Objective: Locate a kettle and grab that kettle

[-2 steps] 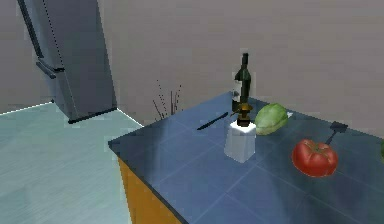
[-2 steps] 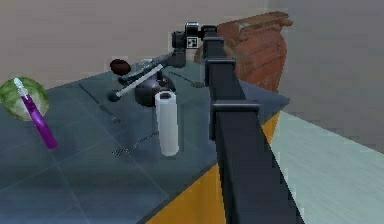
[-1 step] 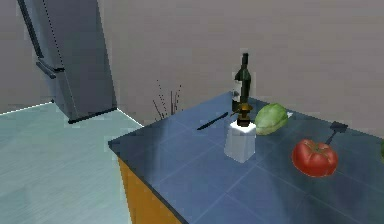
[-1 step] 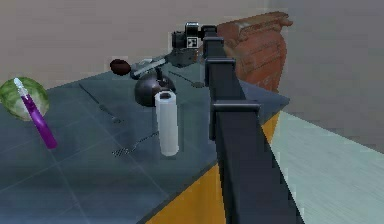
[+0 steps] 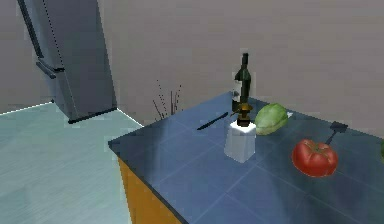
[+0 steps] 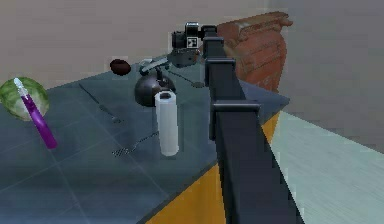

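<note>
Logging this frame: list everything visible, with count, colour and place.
kettle: one, dark, on counter at the gripper
paper towel roll: one, white, upright near kettle
lettuce: two, green, one beside bottle, one by purple utensil
bottle: one, dark, upright on counter
tomato: one, red, forward view's right
purple utensil: one, beside lettuce
counter: one, dark blue top
fridge: one, grey, upper left
arm: one, dark
gripper: one, dark; cannot tell whether it holds anything

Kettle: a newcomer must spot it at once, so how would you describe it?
On the dark blue counter, find the upright white roll beside the arm. The kettle stands just beyond it: a black round body, far bigger than the small brown lump behind.
</note>
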